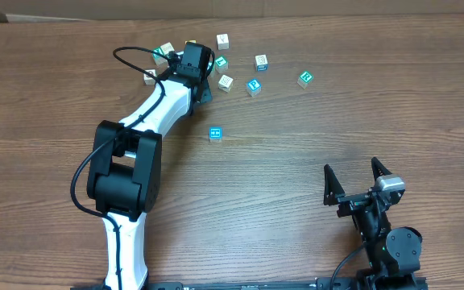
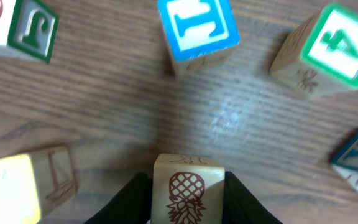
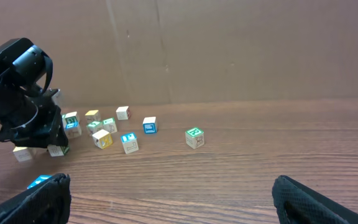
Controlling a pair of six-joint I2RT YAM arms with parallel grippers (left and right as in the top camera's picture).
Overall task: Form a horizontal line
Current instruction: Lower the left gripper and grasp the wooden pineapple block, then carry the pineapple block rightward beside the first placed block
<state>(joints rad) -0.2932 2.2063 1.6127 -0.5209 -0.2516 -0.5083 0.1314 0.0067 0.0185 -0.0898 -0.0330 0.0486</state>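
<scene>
1 view shows left hand's (image 2: 187, 202) pineapple cube (image 2: 187, 186).

Wood-grain table (image 1: 312, 153), brown cardboard wall (image 3: 229, 50) behind; yellow-faced cube (image 2: 6, 186), white cube (image 1: 222, 39) near the wall

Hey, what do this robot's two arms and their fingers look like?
The left arm has white links, chunky black joint housings and a thin black cable looping alongside. The right arm is black, with a small silver block at its wrist. The left fingers and right fingers are black.

The J cube (image 2: 33, 28) and 4 cube (image 2: 339, 42) read clearly.
</scene>
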